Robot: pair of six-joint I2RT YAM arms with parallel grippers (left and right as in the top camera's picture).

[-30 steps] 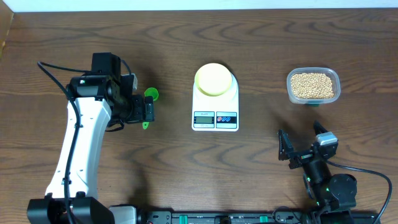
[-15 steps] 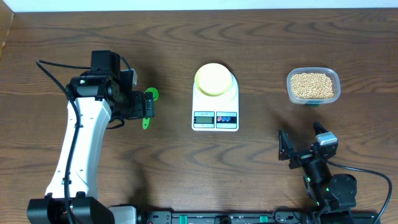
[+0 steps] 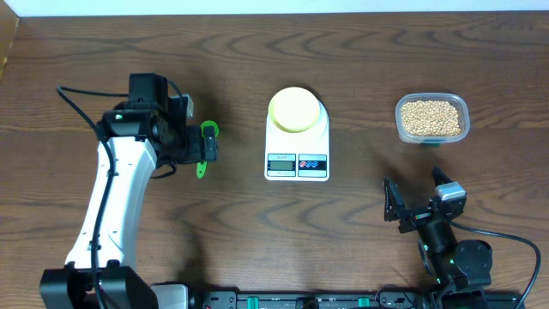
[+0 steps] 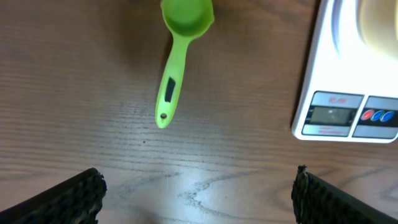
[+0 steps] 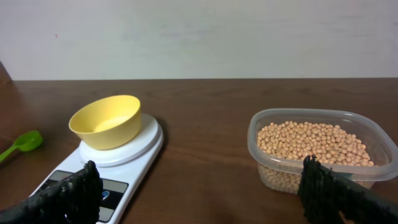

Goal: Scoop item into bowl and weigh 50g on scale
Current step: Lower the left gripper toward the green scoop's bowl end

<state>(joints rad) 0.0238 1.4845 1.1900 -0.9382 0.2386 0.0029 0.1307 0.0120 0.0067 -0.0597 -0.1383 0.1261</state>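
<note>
The beans (image 3: 431, 118) (image 5: 314, 142) fill a clear plastic tub (image 3: 459, 129) at the right. The pale yellow bowl (image 3: 296, 109) (image 5: 106, 121) stands on the white scale (image 3: 297, 159) (image 5: 138, 147) (image 4: 336, 81) at the table's middle. A green scoop (image 3: 209, 130) (image 4: 177, 56) (image 5: 18, 145) lies flat on the wood left of the scale. My left gripper (image 3: 204, 151) (image 4: 198, 179) hovers open over the scoop's handle, which lies ahead of the fingers, with only bare wood between them. My right gripper (image 3: 418, 199) (image 5: 199, 171) stands open near the front edge, facing the scale and tub.
The brown wooden table (image 3: 360, 60) reaches a pale wall at the back. The left arm's white link (image 3: 107, 206) stretches from the front left. The right arm's base (image 3: 459, 262) sits at the front right, its black cable looping to the edge.
The left arm has shifted slightly to the right over the scoop. The right arm, bowl, scale and tub have not moved.
</note>
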